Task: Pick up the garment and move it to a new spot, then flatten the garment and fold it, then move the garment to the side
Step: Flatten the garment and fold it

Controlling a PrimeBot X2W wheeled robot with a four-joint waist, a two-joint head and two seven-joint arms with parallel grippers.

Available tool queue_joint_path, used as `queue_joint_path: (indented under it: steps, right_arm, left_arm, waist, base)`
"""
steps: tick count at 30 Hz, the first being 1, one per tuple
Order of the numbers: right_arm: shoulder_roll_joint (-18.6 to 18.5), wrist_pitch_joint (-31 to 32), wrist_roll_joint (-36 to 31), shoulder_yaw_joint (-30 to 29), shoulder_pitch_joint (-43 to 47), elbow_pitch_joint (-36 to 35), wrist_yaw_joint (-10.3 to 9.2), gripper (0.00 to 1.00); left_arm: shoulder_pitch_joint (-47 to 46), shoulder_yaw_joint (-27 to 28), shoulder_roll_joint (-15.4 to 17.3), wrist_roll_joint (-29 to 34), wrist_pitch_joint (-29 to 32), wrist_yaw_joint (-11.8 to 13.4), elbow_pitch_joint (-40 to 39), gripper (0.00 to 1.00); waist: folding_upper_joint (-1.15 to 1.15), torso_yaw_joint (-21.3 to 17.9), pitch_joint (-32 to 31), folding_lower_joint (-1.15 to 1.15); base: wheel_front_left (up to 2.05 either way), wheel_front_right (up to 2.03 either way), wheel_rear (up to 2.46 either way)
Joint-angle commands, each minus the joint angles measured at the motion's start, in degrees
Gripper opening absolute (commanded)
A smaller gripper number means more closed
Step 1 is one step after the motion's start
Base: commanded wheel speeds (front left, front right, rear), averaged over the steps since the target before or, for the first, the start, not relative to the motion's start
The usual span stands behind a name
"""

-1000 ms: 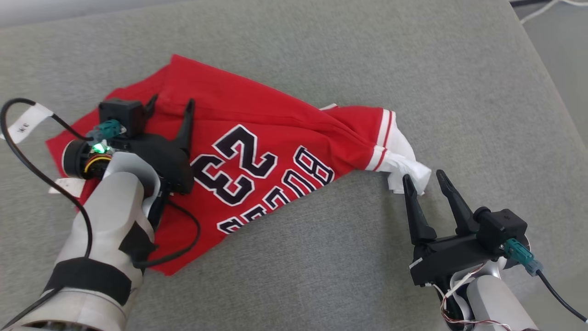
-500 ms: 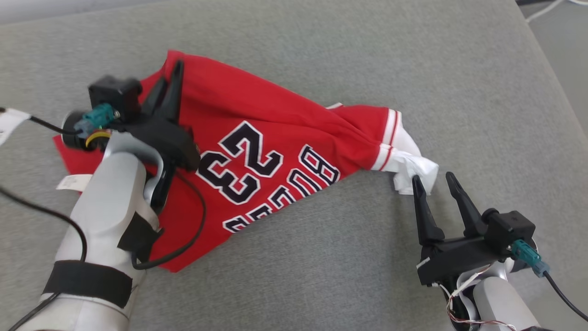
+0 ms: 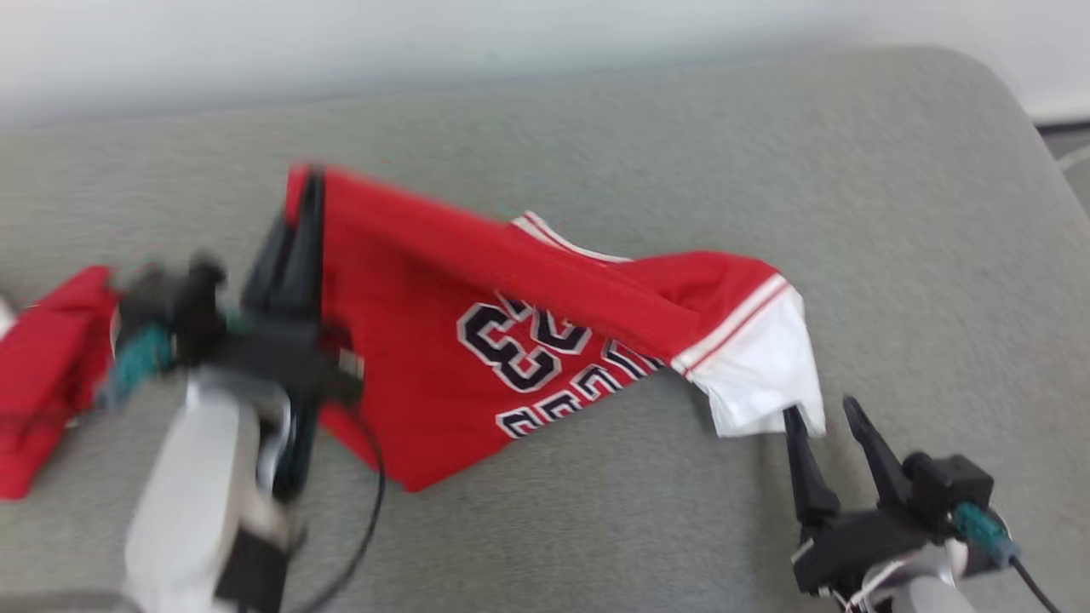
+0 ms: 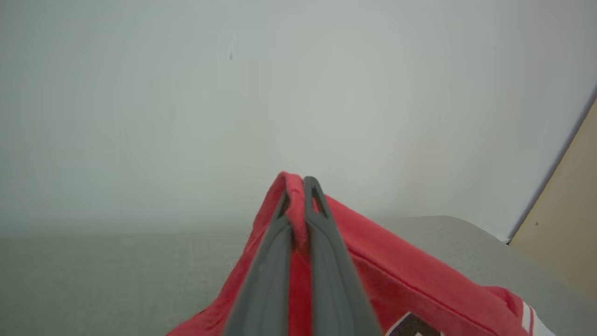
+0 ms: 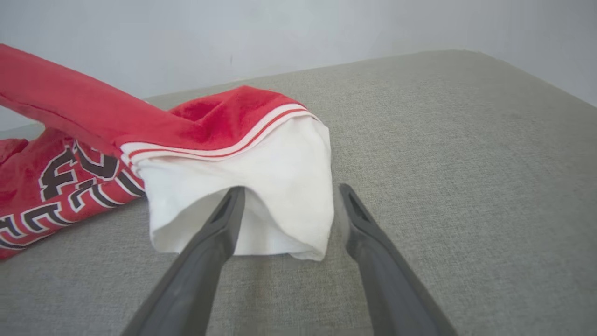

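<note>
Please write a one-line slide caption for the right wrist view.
Open right gripper poised at the white sleeve of a red jersey on a grey cushion.

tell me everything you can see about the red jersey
The red jersey is soft, knit-looking fabric with a dark, white-edged number 23 and lettering, seen upside down, and a white sleeve trimmed with red and white stripes. It is crumpled, not flat. The left gripper is shut on a fold at one corner, holding it up in a peak while the lower part drapes onto the grey cushion. The open right gripper has the sleeve's edge between its fingers.
</note>
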Motion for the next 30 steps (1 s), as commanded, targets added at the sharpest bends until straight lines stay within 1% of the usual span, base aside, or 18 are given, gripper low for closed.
queue_joint_path:
  steps: [1, 5, 8, 10, 14, 17, 18, 19, 20, 24, 30]
  right_arm:
    - [-0.2, -0.1, -0.1, -0.3, 1.7, 0.5, -0.06, 1.0]
    - [-0.3, -0.1, -0.5, -1.5, 3.3, 1.2, -0.06, 1.0]
    - [-0.6, -0.1, -0.5, -1.7, 4.1, 1.6, -0.06, 1.0]
    - [-0.5, -0.1, -0.7, -2.0, 4.8, 1.7, -0.06, 1.0]
    - [-0.8, -0.1, -0.3, -1.8, 4.9, 2.0, -0.06, 1.0]
    - [-0.8, -0.1, -0.1, -1.1, 4.7, 2.3, -0.06, 1.0]
    - [-0.8, -0.1, 0.0, -0.8, 4.5, 2.3, -0.06, 1.0]
    - [-0.8, -0.1, 0.1, -0.5, 4.5, 2.4, -0.06, 1.0]
    - [-0.8, -0.1, 0.1, -0.4, 4.5, 2.5, -0.06, 1.0]
    - [-1.3, -0.1, 0.6, -0.2, 4.8, 2.9, -0.06, 1.0]
    - [-0.9, 0.0, 0.4, -0.8, 5.8, 2.9, -0.06, 1.0]
  left_arm:
    - [5.0, 1.0, -0.3, -0.7, -0.1, 0.0, -1.4, 0.0]
    - [15.6, 2.8, -0.7, -1.8, -0.1, -0.2, -3.7, 0.0]
    - [22.2, 4.0, -0.9, -2.9, -0.1, 0.2, -3.5, 0.0]
    - [25.9, 3.7, -1.1, -2.9, -0.1, 0.3, -2.8, 0.0]
    - [29.7, 2.7, -1.0, -4.9, -0.1, 1.0, -0.6, 0.0]
    - [30.9, 2.2, -1.0, -5.8, -0.1, 1.7, 0.5, 0.0]
    - [31.4, 2.2, -1.0, -6.0, -0.1, 2.0, 1.0, 0.3]
    - [31.7, 2.6, -1.0, -6.3, -0.1, 2.6, 1.4, 0.55]
    - [32.0, 2.8, -1.0, -6.2, -0.1, 3.0, 2.0, 1.0]
    - [33.1, 4.2, -1.0, -5.4, -0.1, 4.6, 3.4, 1.0]
    - [35.4, 6.3, -1.0, -0.4, -0.1, 7.0, 1.4, 1.0]
  waist:
    - [0.0, 5.5, -5.1, 0.01]
    - [0.0, 8.5, -7.6, 0.01]
    - [0.0, 10.3, -9.2, 0.01]
    - [0.0, 11.3, -10.2, 0.01]
    - [0.0, 12.4, -11.4, 0.01]
    - [0.0, 12.2, -11.6, 0.01]
    - [0.0, 12.0, -11.7, 0.01]
    - [0.0, 11.8, -11.8, 0.01]
    - [0.0, 11.4, -11.9, 0.01]
    - [0.0, 10.0, -12.2, 0.01]
    - [0.0, 8.3, -12.9, 0.01]
  base:
    - [0.0, 0.0, 0.0]
    - [0.0, 0.0, 0.0]
    - [0.0, 0.0, 0.0]
    - [0.0, 0.0, 0.0]
    - [0.0, 0.0, 0.0]
    - [0.0, 0.0, 0.0]
    - [0.0, 0.0, 0.0]
    - [0.0, 0.0, 0.0]
    - [0.0, 0.0, 0.0]
    - [0.0, 0.0, 0.0]
    - [0.0, 0.0, 0.0]
